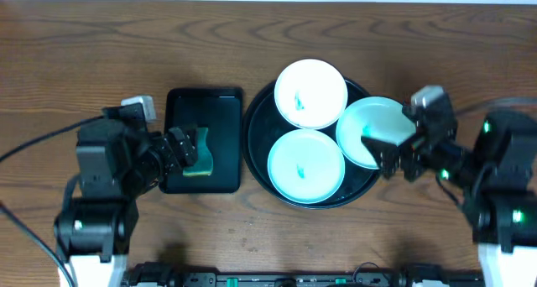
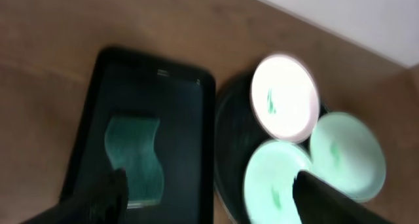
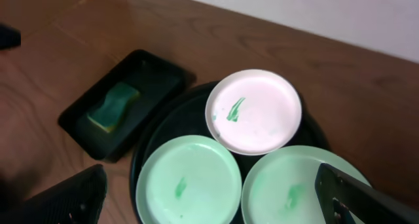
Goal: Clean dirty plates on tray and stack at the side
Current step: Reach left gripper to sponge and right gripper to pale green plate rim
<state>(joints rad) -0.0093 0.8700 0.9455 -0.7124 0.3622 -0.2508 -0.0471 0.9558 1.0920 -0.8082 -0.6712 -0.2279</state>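
Plates (image 1: 310,94) on tray (image 1: 258,126), right claw (image 1: 393,146) spread wide high above rightmost plate (image 1: 367,123)

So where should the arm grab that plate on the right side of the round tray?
Grip the plate by its outer right rim, coming in from the right with the right gripper. It is shallow, and that edge seems to sit over the tray's raised rim, likely leaving room for a finger beneath.
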